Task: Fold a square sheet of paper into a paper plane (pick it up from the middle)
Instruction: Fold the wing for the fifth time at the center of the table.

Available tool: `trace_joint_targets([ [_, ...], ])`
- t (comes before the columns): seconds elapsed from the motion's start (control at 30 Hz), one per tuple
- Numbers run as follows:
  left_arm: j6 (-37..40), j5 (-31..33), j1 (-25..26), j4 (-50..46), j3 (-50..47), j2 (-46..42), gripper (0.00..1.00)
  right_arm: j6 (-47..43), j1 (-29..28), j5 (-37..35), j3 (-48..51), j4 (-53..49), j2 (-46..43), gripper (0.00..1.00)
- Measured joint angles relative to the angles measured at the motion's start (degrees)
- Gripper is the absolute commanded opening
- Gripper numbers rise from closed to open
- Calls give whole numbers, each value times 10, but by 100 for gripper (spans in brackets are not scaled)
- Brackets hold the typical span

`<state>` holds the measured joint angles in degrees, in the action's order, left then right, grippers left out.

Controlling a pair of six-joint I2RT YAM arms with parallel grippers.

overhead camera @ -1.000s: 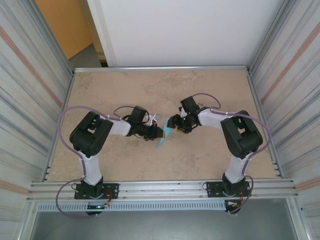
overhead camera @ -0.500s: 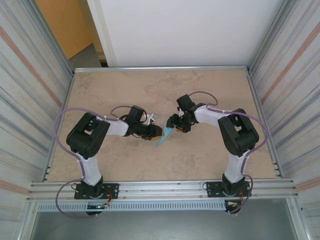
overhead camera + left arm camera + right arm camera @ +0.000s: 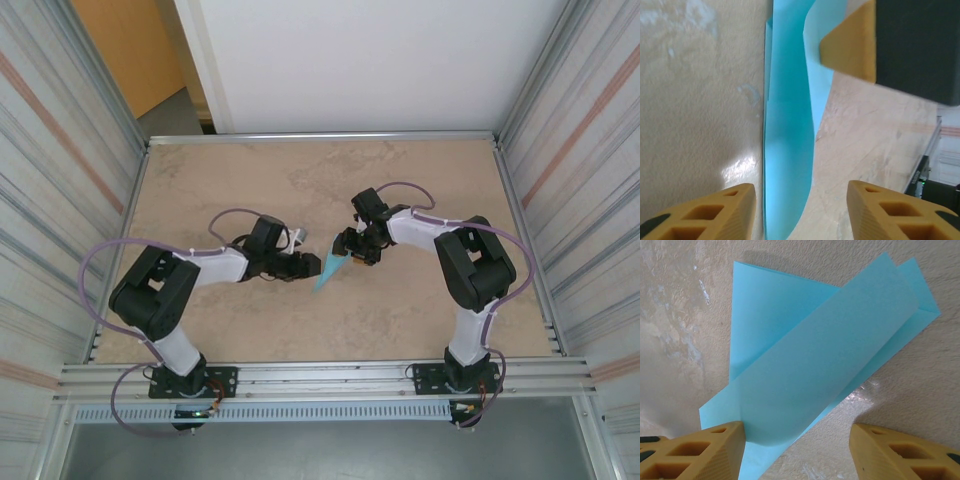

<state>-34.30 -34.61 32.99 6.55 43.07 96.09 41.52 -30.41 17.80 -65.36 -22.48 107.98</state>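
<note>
Worktop (image 3: pixel 400 180): beige with a stone pattern and a metal rim. Both arms reach inward over its middle.
Blue paper (image 3: pixel 329 269): we find it near the centre of the worktop, between the two end effectors. It is folded to a narrow wedge, with the tip towards the arm bases.
Paper layers: in the right wrist view the lower layer lies flat. An upper flap rises off it in a soft curl, not creased down.
Left end effector (image 3: pixel 308 265): open. Its yellow fingers (image 3: pixel 715 212) stand well apart, and the narrow strip of blue paper runs between them. We see no pinch on it.
Right end effector (image 3: pixel 352 248): open, jaws wide. One finger (image 3: pixel 710 452) meets the near edge of the raised flap; we cannot tell whether it presses.
Spacing: the two end effectors face each other closely. In the left wrist view a yellow pad of the right one sits over the paper's far part; we cannot tell whether it touches.
</note>
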Motion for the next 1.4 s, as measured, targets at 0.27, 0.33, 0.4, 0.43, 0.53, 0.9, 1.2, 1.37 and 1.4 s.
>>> trace_joint_targets([
  [0.27, 31, 45, 38, -51, 28, 3, 55, 2, 0, 0, -4, -5, 4, 59],
  [0.33, 33, 50, 38, -53, 34, 9, 54, 2, 0, 0, -4, -5, 4, 59],
  [0.4, 37, 54, 38, -55, 38, 19, 54, 3, 0, 0, -4, -5, 4, 59],
  [0.43, 39, 57, 38, -58, 40, 24, 54, 3, 0, 0, -4, -5, 4, 59],
  [0.53, 45, 58, 40, -66, 50, 31, 52, 4, 0, 1, -4, -5, 4, 60],
  [0.9, 60, 77, 46, -96, 70, 43, 43, 4, 1, 2, -7, -8, 7, 60],
  [1.2, 66, 101, 46, -112, 76, 49, 27, 4, 1, 2, -10, -12, 10, 59],
  [1.37, 64, 105, 46, -123, 83, 53, 24, 4, 2, 2, -11, -15, 11, 56],
  [1.4, 64, 106, 46, -124, 83, 53, 24, 4, 2, 1, -11, -15, 11, 56],
])
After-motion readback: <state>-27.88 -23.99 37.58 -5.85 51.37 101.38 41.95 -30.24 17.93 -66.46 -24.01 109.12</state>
